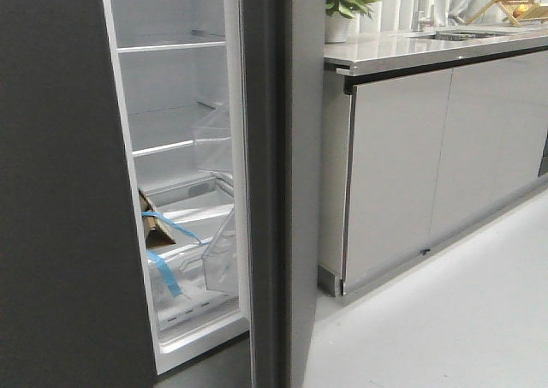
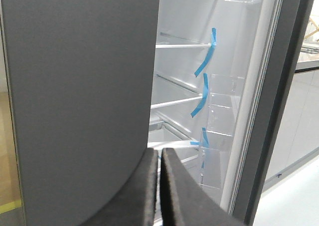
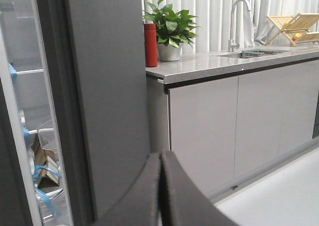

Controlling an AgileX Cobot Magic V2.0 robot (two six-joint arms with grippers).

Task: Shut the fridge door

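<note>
The fridge door point(image 1: 267, 182) is a tall dark grey panel seen edge-on, with white inner lining and clear door bins point(image 1: 212, 138). It stands open, and the lit shelves point(image 1: 171, 45) show to its left. In the left wrist view the door's edge point(image 2: 284, 86) is at the right, and my left gripper point(image 2: 159, 155) is shut and empty, facing the opening. In the right wrist view my right gripper point(image 3: 161, 157) is shut and empty, close before the door's outer face point(image 3: 104, 86). Neither gripper shows in the front view.
Another dark grey panel point(image 1: 51, 199) fills the left side. Pale grey cabinets point(image 1: 402, 165) under a countertop point(image 1: 411, 52) stand to the right, with a plant point(image 3: 169, 29), a red bottle point(image 3: 150, 45), a tap and a wooden rack. A cardboard box point(image 1: 154, 225) and blue tape lie in the fridge.
</note>
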